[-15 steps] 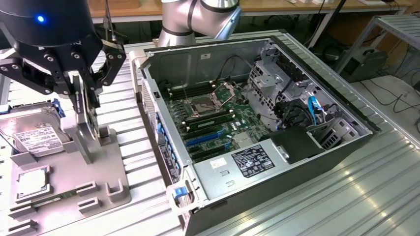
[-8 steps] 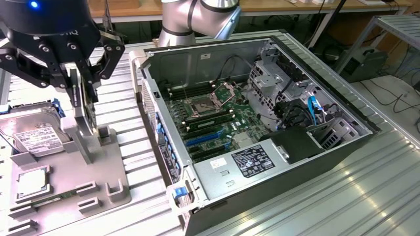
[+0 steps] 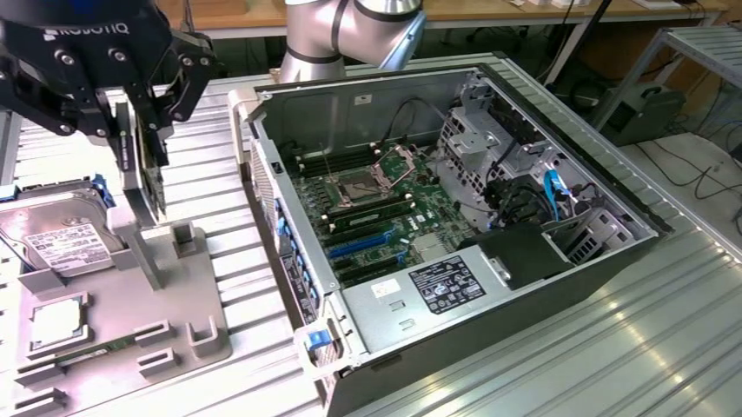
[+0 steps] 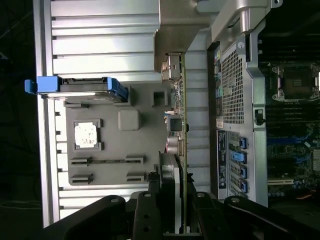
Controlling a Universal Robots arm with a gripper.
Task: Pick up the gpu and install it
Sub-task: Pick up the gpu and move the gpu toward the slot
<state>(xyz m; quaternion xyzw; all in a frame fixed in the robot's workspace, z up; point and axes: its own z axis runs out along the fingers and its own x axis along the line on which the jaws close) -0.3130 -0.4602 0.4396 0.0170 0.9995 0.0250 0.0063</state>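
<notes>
The hand (image 3: 139, 122) is clamped on the gpu (image 3: 145, 182), which hangs edge-on beneath its fingers, above the grey holder (image 3: 128, 321) on the desk (image 3: 649, 347). A hard drive (image 3: 58, 239) stands just beside the card. The open computer case (image 3: 336, 113) lies near, on the hand's other side.

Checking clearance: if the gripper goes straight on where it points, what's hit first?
Likely the grey parts tray: the gpu clamped in the gripper hangs over its edge and would touch first; depth unclear.
</notes>
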